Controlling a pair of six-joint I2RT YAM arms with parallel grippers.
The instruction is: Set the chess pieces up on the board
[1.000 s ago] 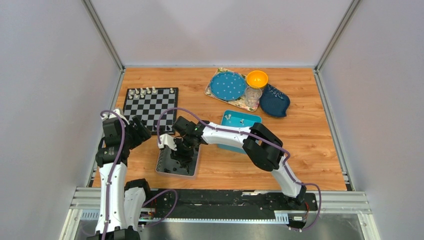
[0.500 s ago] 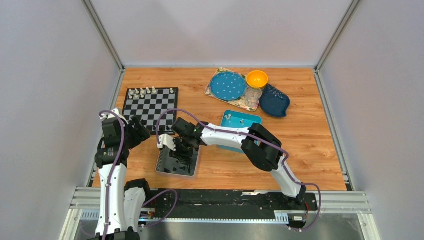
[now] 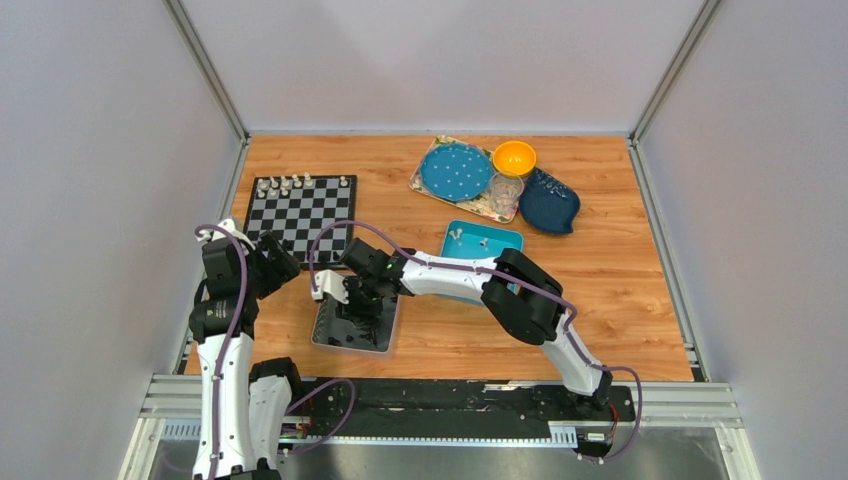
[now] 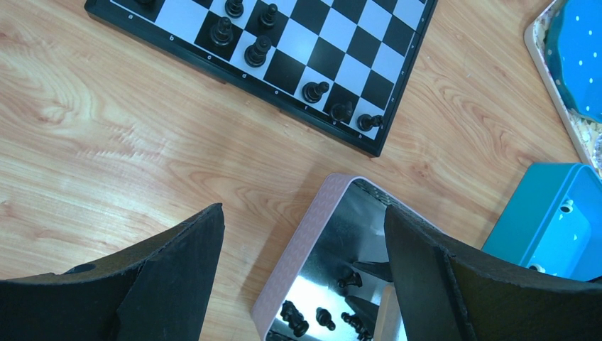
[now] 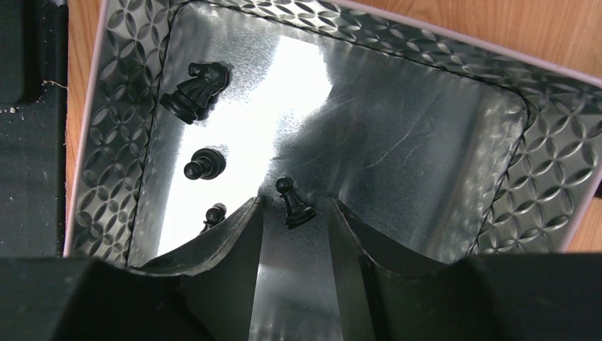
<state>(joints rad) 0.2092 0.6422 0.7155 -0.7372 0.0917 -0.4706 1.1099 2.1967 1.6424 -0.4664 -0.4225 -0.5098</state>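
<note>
Over the silver tray [image 5: 554, 163], your right gripper [image 5: 294, 206] has slid a little toward 10 o'clock in the top view. Now one black pawn [image 5: 298, 213] lies right between its fingers. The fingers are partly apart and not pinching it yet, so I think the grab comes next. A black knight [image 5: 193, 89] waits in the tray too. The arm reaches in low from 3 o'clock, wrist pointing down. Your left gripper [image 4: 304, 213] has stayed put above the table [image 4: 106, 142], fingers spread wide and holding nothing. The board [image 4: 353, 67] lies at 11 o'clock from the tray.
</note>
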